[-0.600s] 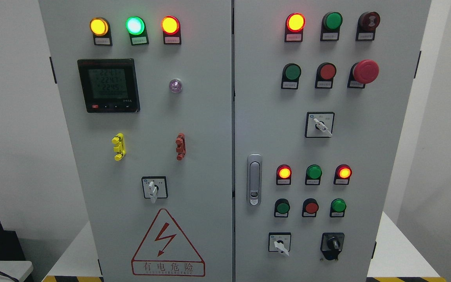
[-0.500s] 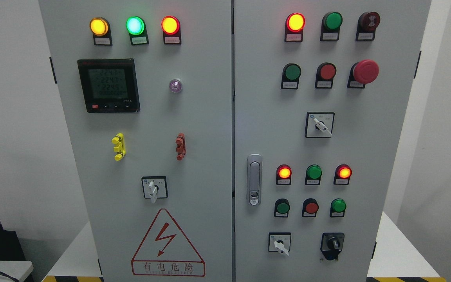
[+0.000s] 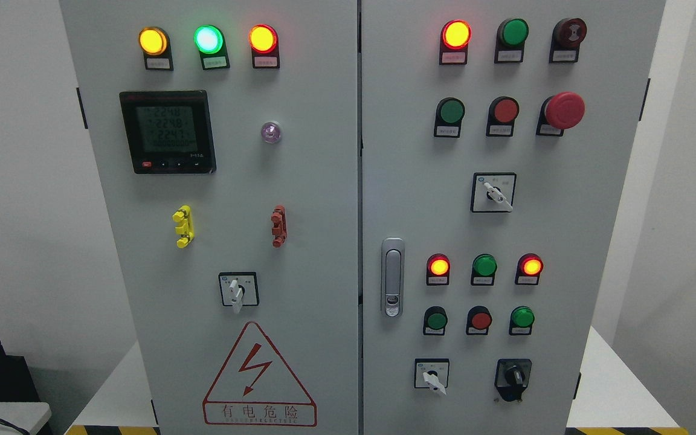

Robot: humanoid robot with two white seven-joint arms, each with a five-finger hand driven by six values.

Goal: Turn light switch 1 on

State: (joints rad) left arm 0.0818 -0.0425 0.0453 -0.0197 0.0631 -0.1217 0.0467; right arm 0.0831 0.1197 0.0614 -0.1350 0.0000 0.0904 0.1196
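Note:
A grey electrical cabinet (image 3: 324,199) with two doors fills the head view. The right door carries a lit red lamp (image 3: 456,34), an unlit green lamp (image 3: 514,32), a green push button (image 3: 451,111) and a red push button (image 3: 505,110). Lower down sit two lit red lamps (image 3: 438,266) (image 3: 531,266), a green lamp (image 3: 484,265), and green, red and green buttons (image 3: 436,320) (image 3: 480,320) (image 3: 522,317). Rotary selector switches (image 3: 493,193) (image 3: 432,374) (image 3: 513,377) (image 3: 238,290) are spread over both doors. The label print is too small to read. Neither hand shows.
A red mushroom stop button (image 3: 563,110) juts out at upper right. A metal door latch (image 3: 392,277) sits by the centre seam. The left door has a digital meter (image 3: 167,132), three lit lamps (image 3: 208,39) and a high-voltage warning triangle (image 3: 258,377). White platform edges flank the cabinet.
Only the digits on the digital meter have changed. Lamps, switches and the view itself are as before.

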